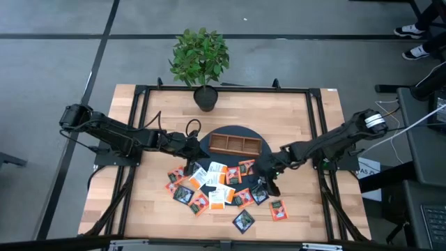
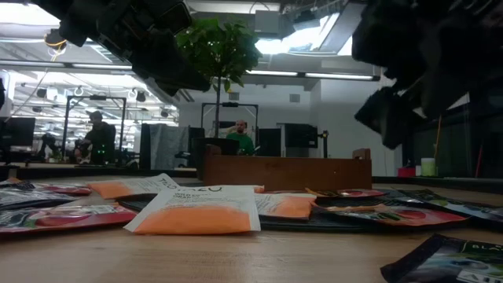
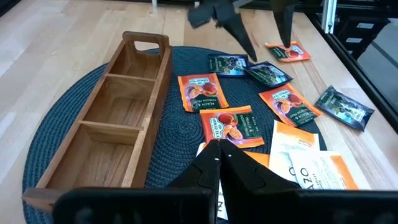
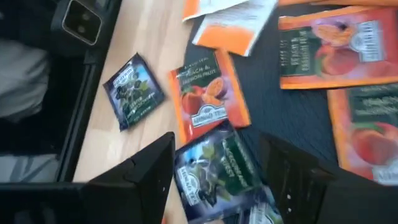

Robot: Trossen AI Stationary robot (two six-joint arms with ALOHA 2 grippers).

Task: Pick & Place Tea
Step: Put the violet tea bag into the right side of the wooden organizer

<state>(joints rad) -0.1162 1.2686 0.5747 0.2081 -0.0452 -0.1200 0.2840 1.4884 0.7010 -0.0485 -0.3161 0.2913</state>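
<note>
- left arm reaches in from the table's left, left gripper (image 1: 193,150) with fingers pressed together, empty, beside the wooden tray (image 1: 235,144)
- right arm stretched from the right, right gripper (image 4: 217,171) part open over a dark sachet (image 4: 217,165), not holding it
- one tray, three compartments, empty, on a dark round mat (image 3: 180,121)
- tea sachets (image 1: 216,189) scattered on and around the mat in front of the tray: roughly fifteen, orange, white, dark; exact count unclear
</note>
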